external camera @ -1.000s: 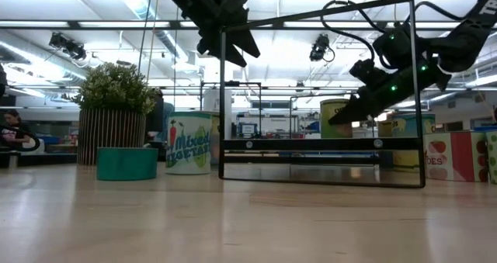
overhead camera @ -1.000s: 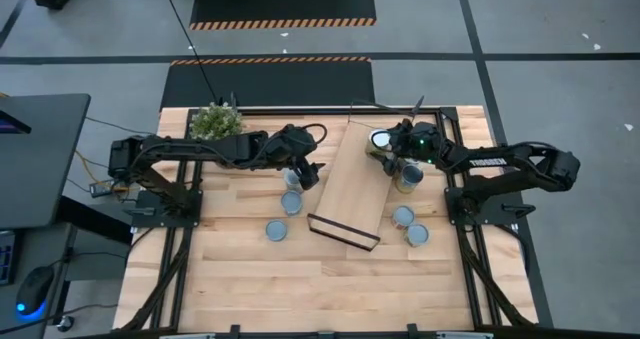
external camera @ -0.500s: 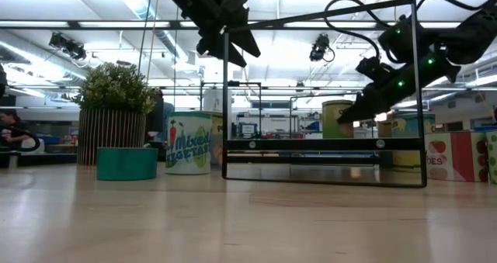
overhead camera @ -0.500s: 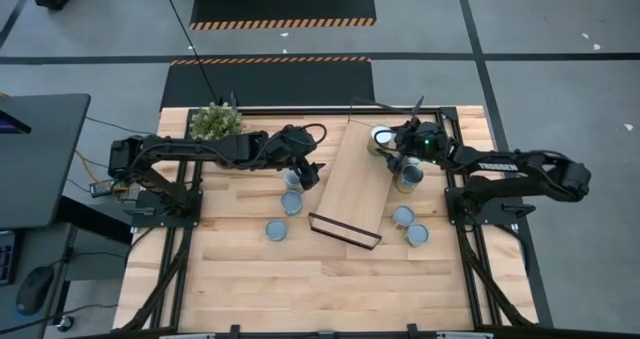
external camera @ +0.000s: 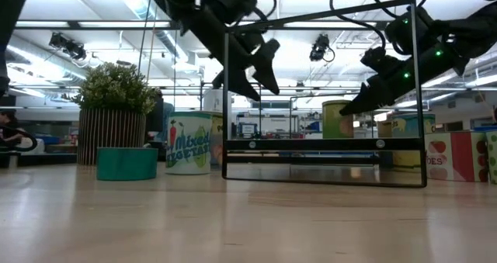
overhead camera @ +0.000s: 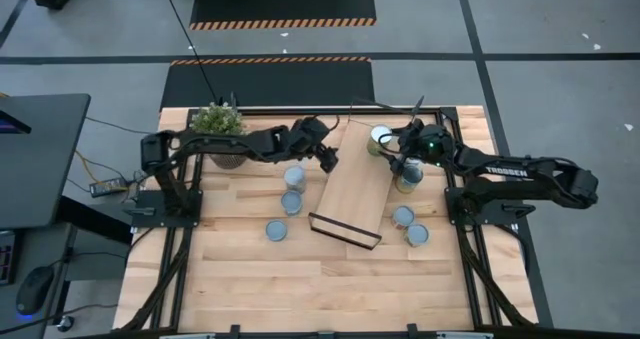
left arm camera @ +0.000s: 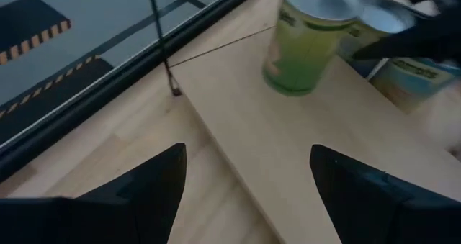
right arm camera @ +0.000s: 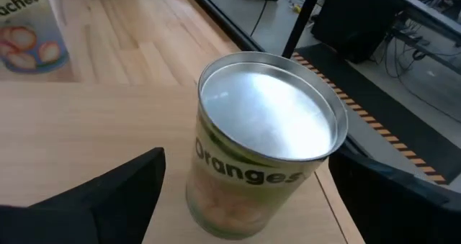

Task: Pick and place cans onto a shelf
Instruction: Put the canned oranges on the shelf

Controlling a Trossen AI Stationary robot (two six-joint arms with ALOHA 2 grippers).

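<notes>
The shelf [overhead camera: 350,191] is a light-wood plank lying slantwise at the table's middle. One can [right arm camera: 263,150], labelled Oranges, stands upright on its far end [overhead camera: 381,136]. My right gripper [overhead camera: 392,155] is open just near-right of this can, with a finger on either side and apart from it. My left gripper [overhead camera: 328,159] hangs open with nothing in it over the shelf's far left edge; in its wrist view the same can [left arm camera: 302,42] stands ahead of it. Several more cans stand on the tabletop.
Three cans [overhead camera: 295,176] [overhead camera: 291,201] [overhead camera: 277,229] stand left of the shelf. Others stand right of it: one [overhead camera: 407,176] against its right edge and two [overhead camera: 403,215] [overhead camera: 417,234] nearer. A potted plant [overhead camera: 217,121] sits at the far left.
My left gripper has swung toward the table's right edge and down, from above the left cans to the shelf's far left edge, rolling a little. My right gripper has drawn back slightly from the can on the shelf and risen. The can has stayed in place.
</notes>
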